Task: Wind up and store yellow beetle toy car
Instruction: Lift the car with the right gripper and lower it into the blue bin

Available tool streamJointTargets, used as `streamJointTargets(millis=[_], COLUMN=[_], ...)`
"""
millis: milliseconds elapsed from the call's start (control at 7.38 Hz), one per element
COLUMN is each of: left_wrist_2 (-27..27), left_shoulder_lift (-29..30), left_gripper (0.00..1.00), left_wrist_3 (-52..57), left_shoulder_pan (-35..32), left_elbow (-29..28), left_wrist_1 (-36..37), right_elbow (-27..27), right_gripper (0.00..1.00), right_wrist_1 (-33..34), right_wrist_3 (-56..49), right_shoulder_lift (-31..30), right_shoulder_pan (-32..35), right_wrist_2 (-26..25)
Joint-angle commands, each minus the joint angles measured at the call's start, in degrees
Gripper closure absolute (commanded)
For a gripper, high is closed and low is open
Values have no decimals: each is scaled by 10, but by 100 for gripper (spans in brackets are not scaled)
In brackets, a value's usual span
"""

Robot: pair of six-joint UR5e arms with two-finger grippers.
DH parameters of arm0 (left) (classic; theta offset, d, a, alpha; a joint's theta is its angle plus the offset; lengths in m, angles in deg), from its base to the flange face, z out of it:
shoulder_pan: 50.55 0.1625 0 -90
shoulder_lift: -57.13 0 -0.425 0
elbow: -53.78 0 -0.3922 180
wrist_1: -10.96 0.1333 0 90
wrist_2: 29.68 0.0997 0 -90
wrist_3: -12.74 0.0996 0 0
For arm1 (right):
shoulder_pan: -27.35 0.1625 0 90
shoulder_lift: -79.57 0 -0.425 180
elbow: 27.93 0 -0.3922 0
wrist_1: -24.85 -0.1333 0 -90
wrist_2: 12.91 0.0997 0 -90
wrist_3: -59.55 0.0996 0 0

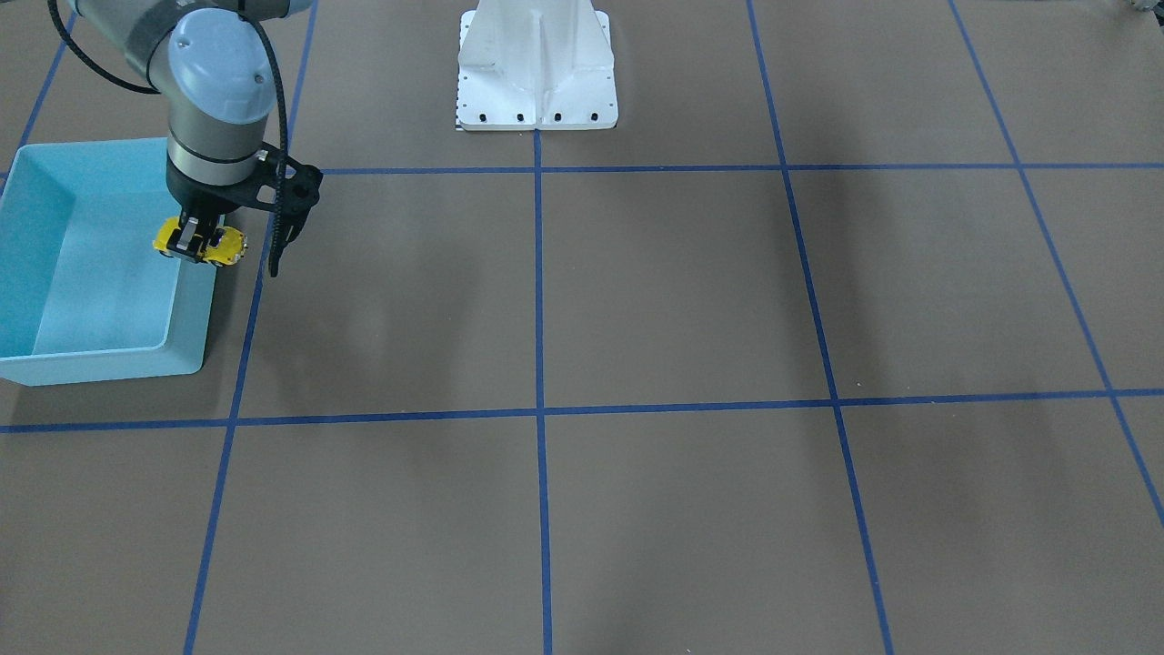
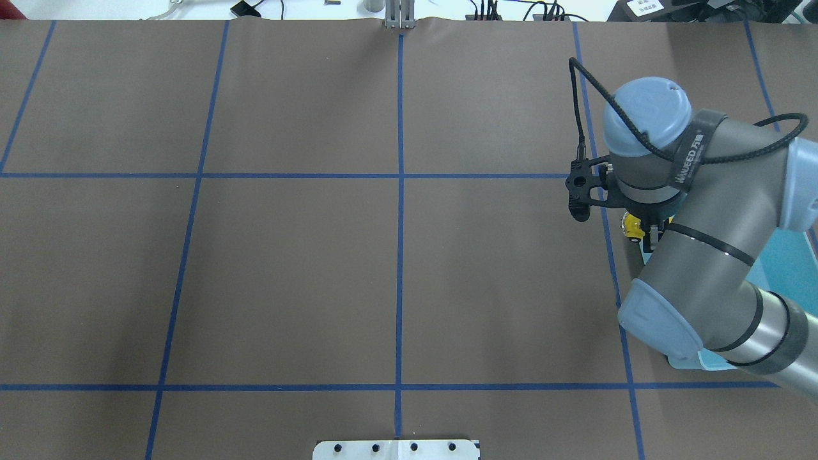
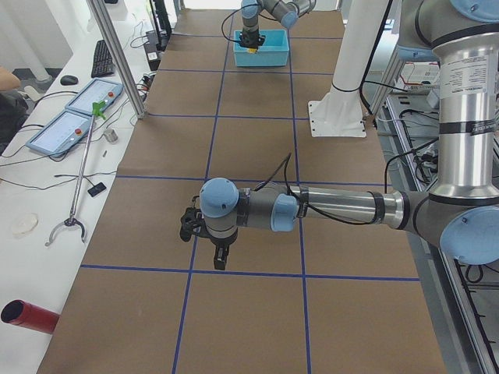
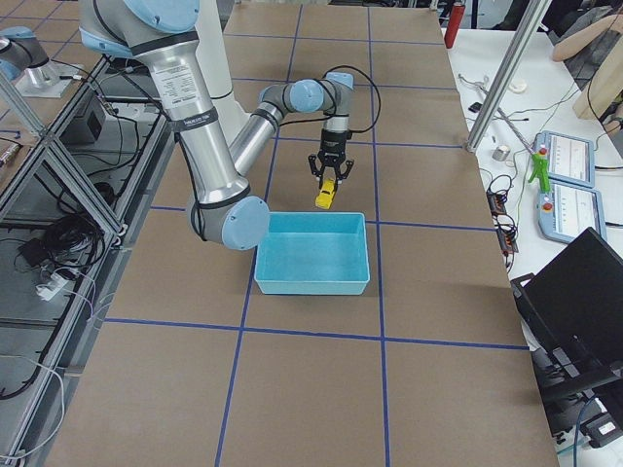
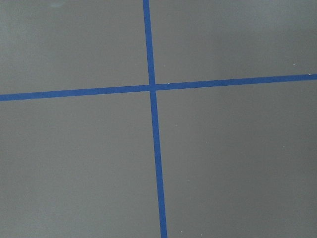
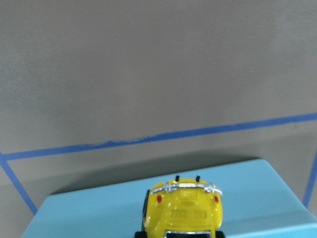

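The yellow beetle toy car (image 1: pixel 225 246) is held in my right gripper (image 1: pixel 193 242), which is shut on its sides. The car hangs in the air over the light blue bin's (image 1: pixel 91 273) rim, at the side toward the table's middle. In the right wrist view the car's rear (image 6: pixel 183 208) shows above the bin's rim (image 6: pixel 99 213). The exterior right view shows the car (image 4: pixel 325 197) above the bin's far wall (image 4: pixel 313 216). My left gripper (image 3: pixel 220 259) hovers over a tape crossing far from the bin; I cannot tell if it is open or shut.
The white robot base (image 1: pixel 536 68) stands at the table's robot side, in the middle. Blue tape lines (image 1: pixel 538 291) divide the brown table into squares. The bin sits at the table's end on my right side.
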Motion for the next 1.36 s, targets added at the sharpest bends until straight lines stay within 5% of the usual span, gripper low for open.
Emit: streamJointTargets(millis=[0, 271, 407, 678, 1220], left_wrist_2=[1, 1, 1, 1, 1], left_shoulder_lift=[0, -1, -1, -1, -1], left_gripper=[0, 0, 0, 0, 0], left_wrist_3=[0, 0, 0, 0, 0], left_shoulder_pan=[0, 0, 0, 0, 0], left_elbow=[0, -1, -1, -1, -1], left_wrist_1=[0, 0, 0, 0, 0], right_elbow=[-32, -26, -20, -20, 15], right_gripper=[100, 92, 68, 0, 0], right_wrist_1=[3, -3, -4, -4, -29], right_wrist_3=[-30, -26, -26, -24, -18], right_shoulder_lift=[-64, -109, -114, -119, -94], right_shoulder_pan=[23, 25, 40, 59, 186], right_wrist_2=[4, 2, 2, 3, 74])
